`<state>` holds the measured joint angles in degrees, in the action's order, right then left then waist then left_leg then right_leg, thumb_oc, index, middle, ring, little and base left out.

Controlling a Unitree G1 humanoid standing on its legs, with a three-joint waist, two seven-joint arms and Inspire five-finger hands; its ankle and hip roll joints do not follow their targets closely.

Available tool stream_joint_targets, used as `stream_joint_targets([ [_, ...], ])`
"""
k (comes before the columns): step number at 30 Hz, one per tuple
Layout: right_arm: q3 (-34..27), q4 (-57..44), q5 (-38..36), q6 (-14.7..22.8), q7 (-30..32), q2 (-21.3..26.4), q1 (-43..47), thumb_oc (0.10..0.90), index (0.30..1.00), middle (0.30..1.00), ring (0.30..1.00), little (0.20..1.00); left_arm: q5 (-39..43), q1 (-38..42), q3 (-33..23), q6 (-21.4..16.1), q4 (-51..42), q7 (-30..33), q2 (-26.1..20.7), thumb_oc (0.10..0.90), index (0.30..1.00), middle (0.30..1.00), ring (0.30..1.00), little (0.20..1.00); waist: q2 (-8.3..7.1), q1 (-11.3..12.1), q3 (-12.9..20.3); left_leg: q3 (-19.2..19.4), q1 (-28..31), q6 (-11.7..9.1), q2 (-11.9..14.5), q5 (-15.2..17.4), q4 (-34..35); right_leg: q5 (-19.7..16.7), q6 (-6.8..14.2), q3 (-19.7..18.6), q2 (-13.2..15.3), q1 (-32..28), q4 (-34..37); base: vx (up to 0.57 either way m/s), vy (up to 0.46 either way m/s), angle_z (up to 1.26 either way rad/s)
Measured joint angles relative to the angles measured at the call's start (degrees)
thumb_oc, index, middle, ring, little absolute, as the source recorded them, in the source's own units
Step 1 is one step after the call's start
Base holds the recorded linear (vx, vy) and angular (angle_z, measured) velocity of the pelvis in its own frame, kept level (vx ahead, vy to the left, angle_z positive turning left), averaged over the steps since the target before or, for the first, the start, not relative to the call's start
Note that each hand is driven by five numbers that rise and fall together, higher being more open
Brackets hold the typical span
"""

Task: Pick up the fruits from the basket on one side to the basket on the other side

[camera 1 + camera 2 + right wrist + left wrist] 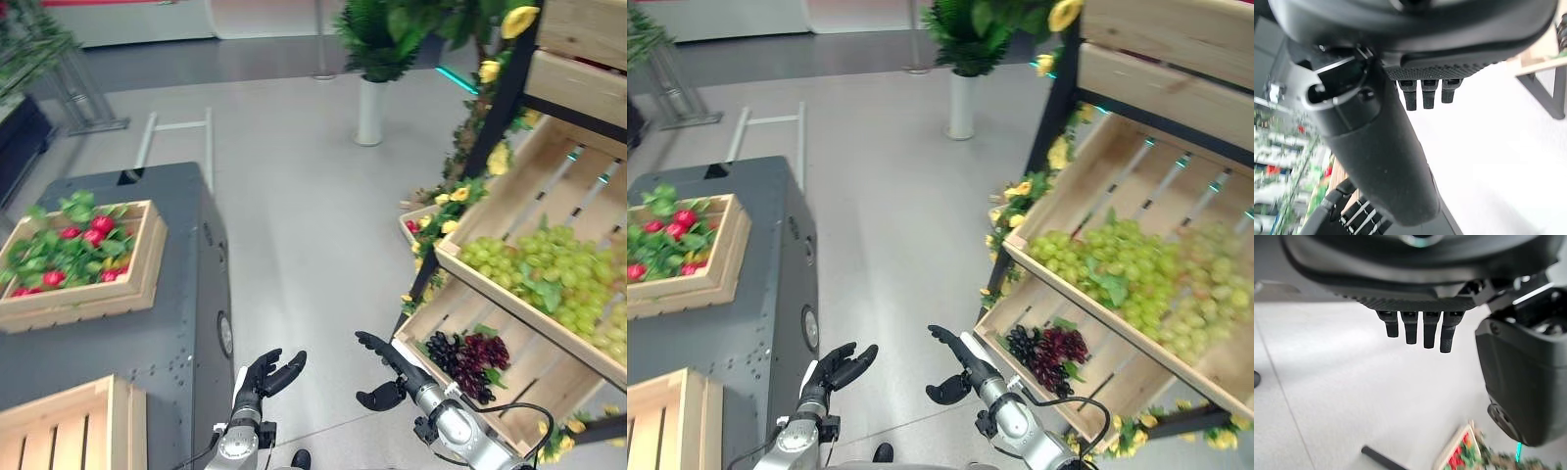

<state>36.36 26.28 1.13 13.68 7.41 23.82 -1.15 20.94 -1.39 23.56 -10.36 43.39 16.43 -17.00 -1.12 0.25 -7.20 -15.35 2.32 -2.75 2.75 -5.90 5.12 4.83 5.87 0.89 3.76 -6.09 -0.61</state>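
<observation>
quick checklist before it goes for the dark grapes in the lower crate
1. Right hand open, holding nothing: ok.
2. Left hand holding nothing, fingers relaxed: ok.
3. Dark grapes uncovered in the lower crate: ok.
4. Right hand over the grapes: not ok, it hangs over the floor beside the crate's corner.
5. Room under the green grapes' crate above: cannot tell.
6. Room in the light wooden crate at lower left: cannot tell.

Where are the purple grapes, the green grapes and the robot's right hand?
purple grapes [472,358]: left eye view, middle of the dark bunch.
green grapes [549,269]: left eye view, centre of the pile.
right hand [384,354]: left eye view, on its extended fingers.
</observation>
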Motion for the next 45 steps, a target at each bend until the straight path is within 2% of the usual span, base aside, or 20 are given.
stream_joint_targets([
  [6,-2.6,5.3,-6.9,-0.2,-0.8,-2.8,0.8,0.8,0.9,0.9,0.9,0.9,0.0,-2.6,-0.3,2.6,2.0,0.7,2.9,0.8,0.9,0.9,0.9,0.9,2.49,1.2,-1.1,2.0,-0.8,-0.7,3.3,-0.4,0.0,-3.2,-1.4,1.8,-3.4,-2.6,6.0,-0.12,-0.373,0.19],
  [7,-2.8,5.2,-8.1,-0.2,-0.8,-2.5,0.8,0.8,0.9,0.9,0.9,0.9,0.0,-2.8,-0.2,2.5,2.4,0.7,4.1,0.8,0.9,0.9,0.9,0.9,2.85,0.6,-1.3,2.8,-2.1,-2.6,3.8,-1.1,-1.2,-3.1,-1.7,2.9,-4.1,-2.5,5.9,-0.19,-0.352,0.34],
  [9,-3.0,5.2,-8.4,-1.0,-0.8,-1.9,0.7,0.8,0.9,0.9,0.9,0.9,0.0,-2.8,0.7,2.6,2.5,0.6,5.4,0.8,0.9,0.9,0.9,0.9,3.04,0.9,-1.6,6.1,-2.3,-3.0,4.9,-1.8,-0.4,-2.9,-2.4,3.9,-5.0,-2.2,6.0,-0.15,-0.223,0.32],
  [12,-4.0,5.2,-8.4,-1.7,-1.7,-2.0,0.8,0.8,0.9,0.9,0.9,0.9,0.0,-2.8,1.0,2.6,2.4,0.4,6.3,0.8,0.9,0.9,0.9,0.9,3.61,1.0,-2.0,7.5,-3.7,-3.8,5.7,-2.4,-1.4,-2.8,-3.2,5.4,-6.0,-1.9,5.5,-0.21,-0.108,0.33],
  [14,-5.0,5.2,-8.3,-2.1,-2.0,-1.0,0.6,0.8,0.9,0.9,0.9,0.9,-0.5,-2.0,1.3,2.6,2.0,-0.6,6.5,0.8,0.9,0.9,0.9,0.9,4.95,0.3,-2.9,13.4,-6.4,-2.4,5.4,-4.7,-2.6,-2.1,-4.2,8.1,-6.1,-1.0,4.3,-0.21,-0.045,0.83],
  [15,-5.7,5.5,-8.2,-2.4,-2.3,0.1,0.5,0.8,0.9,0.9,0.9,0.9,-0.7,-0.5,2.0,2.6,2.0,-1.1,6.3,0.8,0.9,0.9,0.9,0.9,6.07,-0.1,-3.6,19.3,-8.0,-1.7,5.2,-7.4,-2.3,-2.0,-5.0,11.2,-5.8,-0.6,4.2,-0.13,-0.027,0.97],
  [16,-5.9,5.6,-8.2,-2.8,-2.4,0.4,0.5,0.8,0.9,0.9,0.9,0.9,-1.0,0.0,2.0,2.6,1.9,-1.2,6.3,0.8,0.9,0.9,0.9,0.9,6.33,0.2,-3.8,21.9,-8.7,-2.5,5.0,-8.3,-2.3,-2.2,-5.2,12.6,-5.7,-0.7,4.3,-0.22,-0.013,0.97],
  [17,-6.1,6.5,-8.2,-2.9,-2.5,-0.1,1.0,0.8,0.9,0.9,0.9,0.9,-1.0,0.8,1.9,2.6,2.1,-1.3,5.6,0.8,0.9,0.9,0.9,0.9,4.44,0.2,-4.9,26.9,-10.6,-1.8,4.4,-3.5,-9.8,-2.8,-5.7,14.9,-3.7,-1.1,5.0,-0.17,0.028,0.41],
  [18,-6.0,6.9,-8.2,-3.2,-2.5,-1.4,1.5,0.8,0.9,0.9,0.9,0.9,-1.0,0.7,1.8,2.6,2.2,-1.2,4.1,0.8,0.9,0.9,0.9,0.9,0.68,0.7,-5.4,30.1,-10.8,-0.4,1.1,1.3,-19.4,-3.7,-4.5,15.3,0.7,-1.4,4.9,-0.18,0.033,0.18],
  [20,-6.3,5.7,-8.3,-3.1,-2.5,-1.4,1.2,0.8,0.9,0.9,0.9,0.9,-1.1,0.3,0.1,2.6,2.3,-1.1,3.9,0.8,0.9,0.9,0.9,0.9,-2.62,-1.0,-5.6,31.0,-8.5,-0.2,-2.0,6.3,-28.9,-4.3,-3.5,15.7,4.4,-2.6,5.5,-0.12,0.06,0.19],
  [21,-6.6,5.4,-8.4,-3.1,-2.5,-1.3,0.9,0.8,0.9,0.9,0.9,0.9,-1.1,0.2,-0.4,2.6,2.3,-1.0,4.2,0.8,0.9,0.9,0.9,0.9,-2.16,-1.7,-5.4,30.9,-6.6,-0.1,-1.8,6.6,-29.5,-4.3,-3.4,15.7,4.4,-3.0,5.4,-0.14,0.139,0.41],
  [22,-7.5,5.2,-8.6,-3.1,-2.5,-1.2,0.2,0.8,0.9,0.9,0.9,0.9,-1.1,0.1,-0.4,2.1,2.1,-1.0,4.5,0.8,0.9,0.9,0.9,0.9,-1.15,-2.7,-5.0,29.4,-3.4,-0.9,-1.2,11.1,-29.6,-4.4,-3.0,15.8,4.0,-3.2,5.2,-0.15,0.183,0.23],
  [23,-8.6,5.2,-8.6,-3.1,-2.5,-1.0,-0.2,0.8,0.9,0.9,0.9,0.9,-1.1,0.2,-0.6,1.9,2.1,-1.0,4.6,0.8,0.9,0.9,0.9,0.9,-0.64,-2.7,-4.9,29.1,-2.4,-1.4,-1.1,12.1,-28.6,-4.4,-2.9,15.6,3.8,-3.3,5.1,-0.12,0.157,0.14],
  [25,-9.1,5.1,-8.8,-3.1,-2.5,-1.5,-1.1,0.8,0.9,0.9,0.9,0.9,-1.1,0.4,-0.5,1.6,2.1,-0.9,4.8,0.8,0.9,0.9,0.9,0.9,0.18,-3.6,-4.3,27.6,1.5,-0.1,-1.8,14.3,-19.7,-3.9,-2.1,15.3,2.4,-2.0,3.5,-0.22,0.173,0.14],
  [26,-9.2,5.2,-8.9,-3.1,-2.5,-1.8,-1.2,0.8,0.9,0.9,0.9,0.9,-1.1,1.0,-0.3,1.5,2.4,-0.7,4.8,0.8,0.9,0.9,0.9,0.9,0.38,-4.4,-4.2,26.2,2.6,0.7,-2.1,14.3,-15.6,-3.8,-1.8,15.4,2.2,-1.1,2.5,-0.37,0.193,0.61],
  [27,-9.3,5.3,-9.0,-3.2,-2.5,-2.5,-1.3,0.8,0.9,0.9,0.9,0.9,-1.1,2.2,0.0,1.5,2.8,-0.7,4.8,0.8,0.9,0.9,0.9,0.9,0.37,-5.3,-4.1,23.7,4.3,4.6,-2.9,12.7,-9.1,-3.0,-0.7,15.1,2.2,0.9,1.2,-0.31,0.137,0.76],
  [30,-8.7,7.0,-11.5,-4.6,-2.5,-6.0,-0.1,0.8,0.9,0.9,0.9,0.9,-1.1,5.3,1.0,1.5,2.7,-0.7,4.5,0.8,0.9,0.9,0.9,0.9,-0.56,-4.8,-4.1,19.8,3.4,7.0,-5.1,7.8,-3.0,-3.1,0.6,11.7,3.2,4.9,-0.2,-0.3,0.163,0.63],
  [34,-8.7,8.1,-13.2,-5.1,-2.4,-9.8,1.1,0.8,0.9,0.9,0.9,0.9,-1.0,3.0,0.7,1.4,2.9,0.2,3.4,0.8,0.9,0.9,0.9,0.9,-0.19,-3.6,-4.1,20.1,3.8,7.9,-6.5,6.3,-1.0,-5.0,2.6,9.6,3.9,5.1,1.2,-0.24,0.145,0.03],
  [40,-9.0,8.2,-14.5,-5.2,-1.6,-10.1,-0.2,0.8,0.9,0.9,0.9,0.9,-0.9,-0.8,0.8,1.4,5.3,0.2,2.7,0.8,0.9,0.9,0.9,0.9,-0.96,-2.5,-4.1,22.0,4.6,8.1,-6.7,6.1,-0.5,-6.7,2.7,9.9,4.1,5.6,0.9,-0.19,0.052,-0.22],
  [45,-9.1,8.9,-15.6,-6.0,-1.0,-9.5,-0.4,0.8,0.9,0.9,0.9,0.9,-1.0,0.7,0.8,1.5,5.7,0.1,2.7,0.8,0.9,0.9,0.9,0.9,-0.17,-2.5,-5.2,23.1,5.1,8.8,-4.4,5.7,-0.6,-6.3,2.6,9.0,3.7,10.8,-11.0,-0.1,0.005,-0.11],
])
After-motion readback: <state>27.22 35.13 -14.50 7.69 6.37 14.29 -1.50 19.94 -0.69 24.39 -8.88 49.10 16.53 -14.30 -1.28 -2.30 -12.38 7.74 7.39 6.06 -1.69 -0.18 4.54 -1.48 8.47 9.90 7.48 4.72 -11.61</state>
